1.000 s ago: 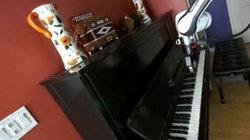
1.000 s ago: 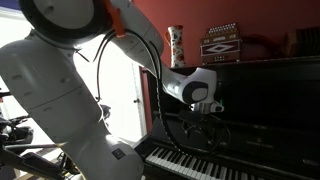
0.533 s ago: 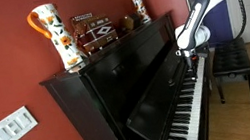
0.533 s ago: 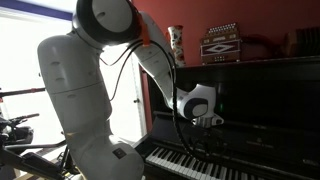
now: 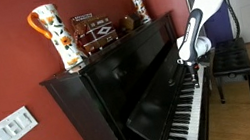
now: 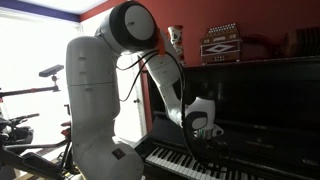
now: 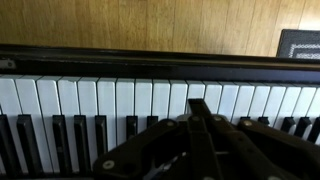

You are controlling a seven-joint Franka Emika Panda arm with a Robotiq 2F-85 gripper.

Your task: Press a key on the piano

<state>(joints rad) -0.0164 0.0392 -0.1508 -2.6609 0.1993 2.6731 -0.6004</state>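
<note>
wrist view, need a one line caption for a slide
Shut gripper aimed at the white keys of the piano, seen from the wrist camera.

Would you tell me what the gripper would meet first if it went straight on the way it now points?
Most likely a white key of the piano: in the wrist view the shut gripper points down at the row of white keys. The remaining gap is unclear.

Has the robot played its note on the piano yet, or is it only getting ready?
The reach looks done: the gripper is down at the piano keyboard. In hand: its closed fingers point at the white keys in the wrist view. No key looks sunk, so the press seems left.
</note>
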